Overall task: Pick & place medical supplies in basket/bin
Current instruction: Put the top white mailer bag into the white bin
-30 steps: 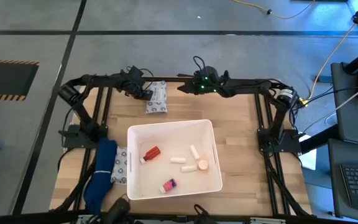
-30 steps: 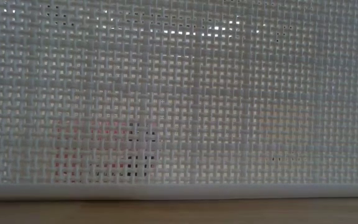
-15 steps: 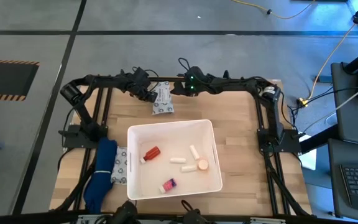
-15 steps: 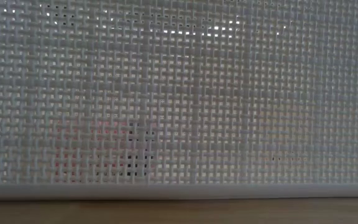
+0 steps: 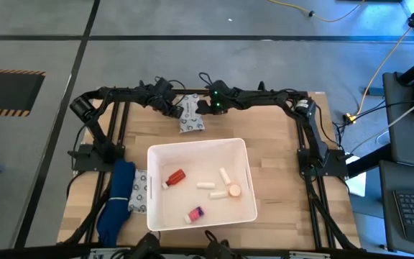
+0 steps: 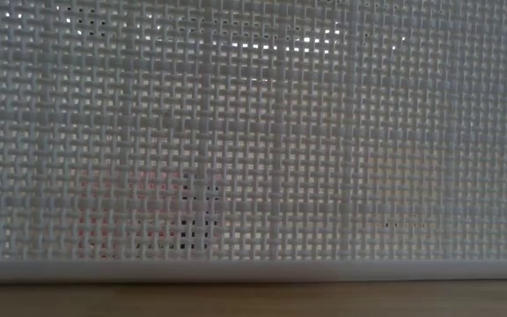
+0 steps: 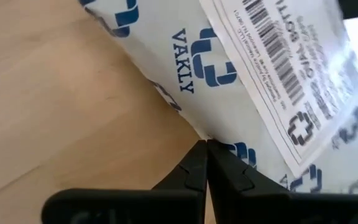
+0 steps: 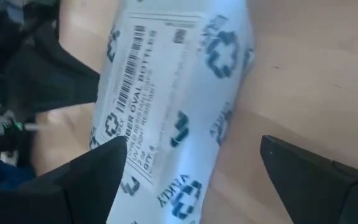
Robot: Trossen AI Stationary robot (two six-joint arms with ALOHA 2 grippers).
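Wooden table (image 5: 272,144) takes up the lower middle of the high view, with the bin (image 5: 201,183) near its front middle. Inside the bin lie a red bottle (image 5: 174,176), two white tubes (image 5: 225,175), an orange-capped vial (image 5: 233,191) and a pink-capped vial (image 5: 195,214). Behind the bin, apart from its far wall, a patterned packet (image 5: 191,115) sits at the table's far edge. The left gripper (image 5: 172,108) is at the packet's left edge and the right gripper (image 5: 210,106) at its right edge. A second packet (image 5: 139,191) lies just beside the bin's left wall, next to a blue cloth (image 5: 116,200).

Low view: the bin's woven wall (image 6: 253,132) blocks everything; a faint red shape shows through it.

Left wrist view: the left gripper (image 7: 206,147) has its fingers pinched together on the edge of the packet (image 7: 253,74), which lies on the wood.

Right wrist view: the right gripper (image 8: 194,158) is spread wide, its fingers (image 8: 92,171) either side of the packet (image 8: 173,93), not touching it.
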